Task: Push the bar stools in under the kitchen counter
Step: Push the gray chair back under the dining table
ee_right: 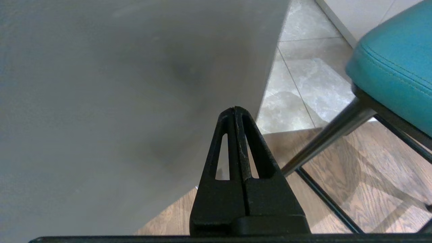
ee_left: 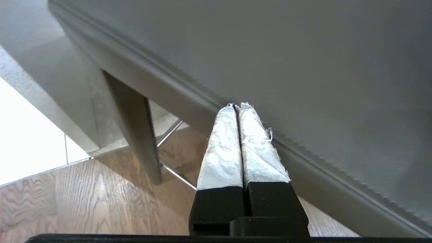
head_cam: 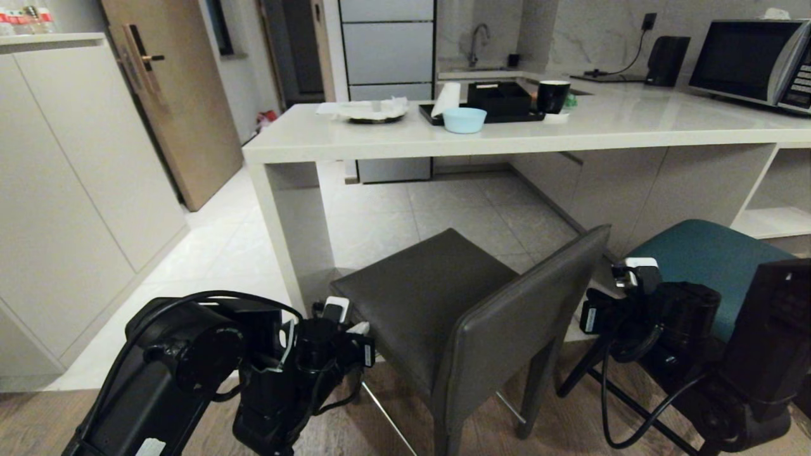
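Where oak-grain floor shows, closed hands flank boxy leather stool.

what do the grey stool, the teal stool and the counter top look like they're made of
Grey stool: looks like smooth leather or faux leather with a matte sheen and a piped edge seam.
Teal stool: similar upholstery, stitched seam along the edge, on thin legs that look metal.
Counter top: glossy off-white, stone-like slab with reflections; real or engineered stone is unclear.

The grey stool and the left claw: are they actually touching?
Touching. In the left wrist view, the shut left gripper has its tips pressed against the grey stool at its seat edge, no gap visible.
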You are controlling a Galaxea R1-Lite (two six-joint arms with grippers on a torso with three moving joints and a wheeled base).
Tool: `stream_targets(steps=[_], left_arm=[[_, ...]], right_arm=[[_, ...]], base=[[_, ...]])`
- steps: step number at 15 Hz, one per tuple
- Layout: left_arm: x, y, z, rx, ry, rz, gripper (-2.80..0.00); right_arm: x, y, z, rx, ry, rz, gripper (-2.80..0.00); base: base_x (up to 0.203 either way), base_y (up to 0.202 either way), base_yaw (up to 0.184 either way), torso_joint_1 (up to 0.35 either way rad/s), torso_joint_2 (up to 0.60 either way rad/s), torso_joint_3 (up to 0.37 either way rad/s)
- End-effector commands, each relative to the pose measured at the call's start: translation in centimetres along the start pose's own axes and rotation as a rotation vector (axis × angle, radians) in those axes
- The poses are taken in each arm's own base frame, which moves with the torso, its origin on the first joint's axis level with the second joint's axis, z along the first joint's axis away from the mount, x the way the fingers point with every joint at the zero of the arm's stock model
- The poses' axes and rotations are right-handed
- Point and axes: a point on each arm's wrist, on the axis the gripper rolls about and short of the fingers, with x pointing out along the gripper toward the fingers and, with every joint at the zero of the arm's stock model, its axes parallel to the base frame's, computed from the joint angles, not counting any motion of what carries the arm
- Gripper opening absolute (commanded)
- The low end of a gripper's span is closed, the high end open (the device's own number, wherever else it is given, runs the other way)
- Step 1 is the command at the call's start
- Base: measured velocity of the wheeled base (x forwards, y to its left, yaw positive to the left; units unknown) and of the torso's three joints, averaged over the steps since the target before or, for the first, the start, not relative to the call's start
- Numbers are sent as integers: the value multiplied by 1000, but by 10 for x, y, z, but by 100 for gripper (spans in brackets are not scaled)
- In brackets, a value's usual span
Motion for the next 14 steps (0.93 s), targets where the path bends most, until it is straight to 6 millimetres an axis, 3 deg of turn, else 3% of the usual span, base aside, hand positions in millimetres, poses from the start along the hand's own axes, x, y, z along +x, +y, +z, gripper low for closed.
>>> stream_targets(steps=[1,4,8,14], left_arm=[[-1,-2,2,0,-8,-4,-280],[-3,2,-8,89,24,7,-280],[-3,-7,-7,101,17,-15,-280],[-4,-3,-13,104,37,-5,-280]], right_arm=[[0,4,-2,-2,3,10,-280],[-2,4,-1,-2,1,7,-280],[-2,5,-1,-4,1,9,-280],[-3,7,-2,-8,5,15,-280]], base=[[0,0,0,0,0,0],[0,0,0,0,0,0],[0,0,0,0,0,0],[12,0,0,-1,0,0]])
